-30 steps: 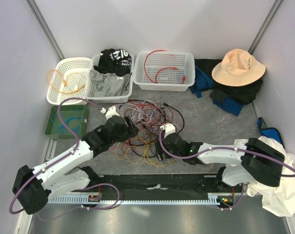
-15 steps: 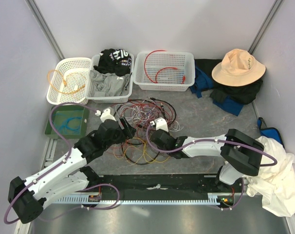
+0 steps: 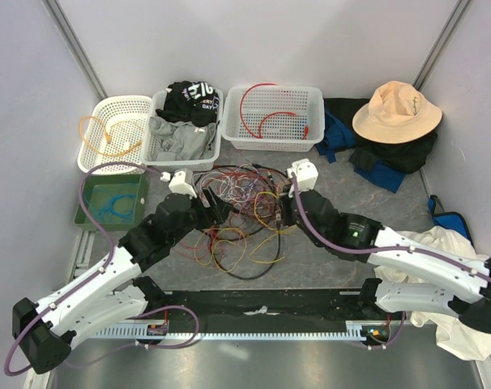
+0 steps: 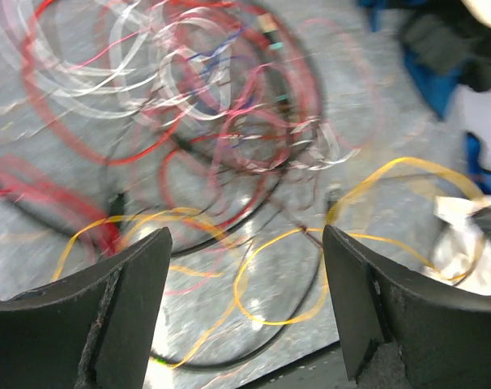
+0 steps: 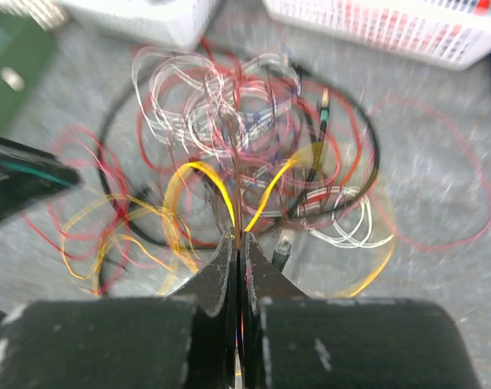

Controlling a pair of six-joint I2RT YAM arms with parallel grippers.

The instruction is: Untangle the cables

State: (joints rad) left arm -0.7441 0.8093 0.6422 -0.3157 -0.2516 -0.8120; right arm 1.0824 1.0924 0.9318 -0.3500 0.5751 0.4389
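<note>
The cables (image 3: 244,212) lie as a loose tangle of red, yellow, white and black wires on the grey table between my two arms. My right gripper (image 3: 281,214) is at the tangle's right side. In the right wrist view it (image 5: 240,241) is shut on a yellow cable (image 5: 203,174) and a thin dark wire, and the yellow loops rise from its tips. My left gripper (image 3: 217,207) hovers over the tangle's left side. It (image 4: 245,312) is open, with nothing between its fingers (image 4: 108,316), above a yellow loop (image 4: 273,322) on the table.
Three white baskets stand at the back: one (image 3: 108,109) holds an orange cable, one (image 3: 215,142) clothes, one (image 3: 309,96) red cable. A green tray (image 3: 87,212) lies left. A hat (image 3: 395,112) on dark clothes sits back right, white cloth (image 3: 464,316) front right.
My right gripper has shut on wires and lifted well up, pulling yellow loops out of the tangle. The left gripper has stayed open and shifted slightly back.
</note>
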